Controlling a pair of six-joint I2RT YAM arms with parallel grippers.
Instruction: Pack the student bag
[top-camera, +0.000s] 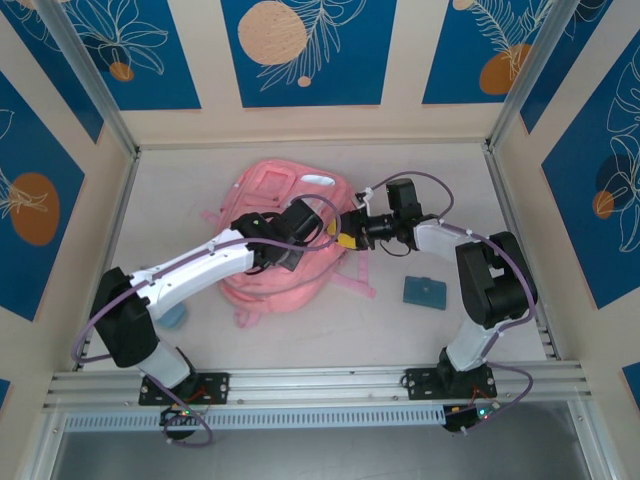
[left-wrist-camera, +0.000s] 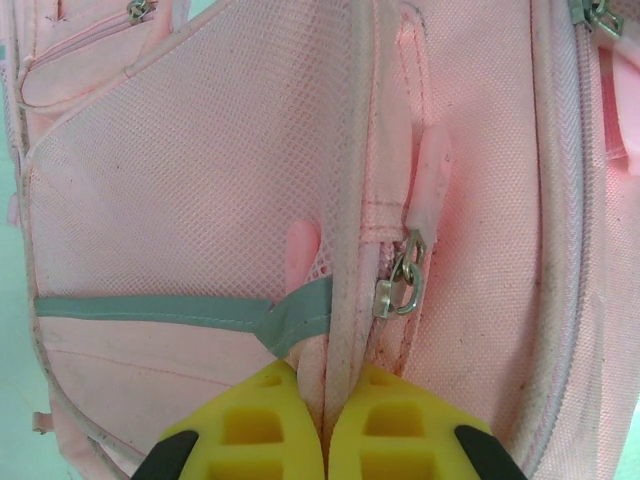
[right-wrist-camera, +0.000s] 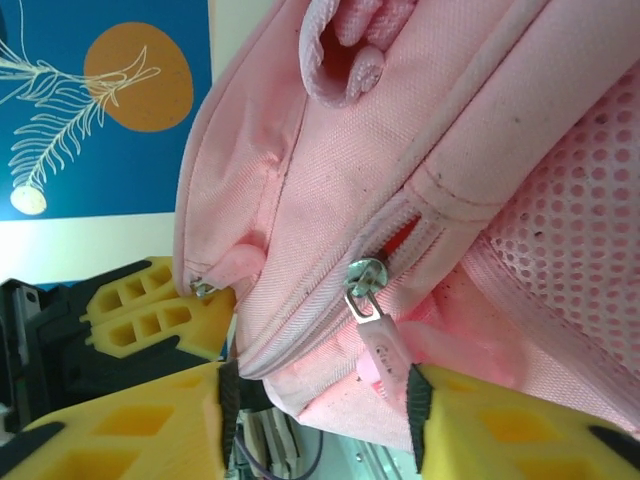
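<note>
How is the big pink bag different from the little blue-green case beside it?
The bag is pink, the case teal. The bag is much bigger than the case. The bag is soft and lumpy; the case is flat and rectangular. Both lie on the table.

Robot test cell in a lab, not a lived-in room. Left arm and right arm are bolted to an aluminium rail at the near edge of a pale tabletop. Aluminium posts frame the corners. The walls are beige boards hung with printed blue panels (orange discs, white leaf line-drawings). Purple cables loop loose by the arm bases. A student bag lies on the tabletop, boxed in on three sides.
</note>
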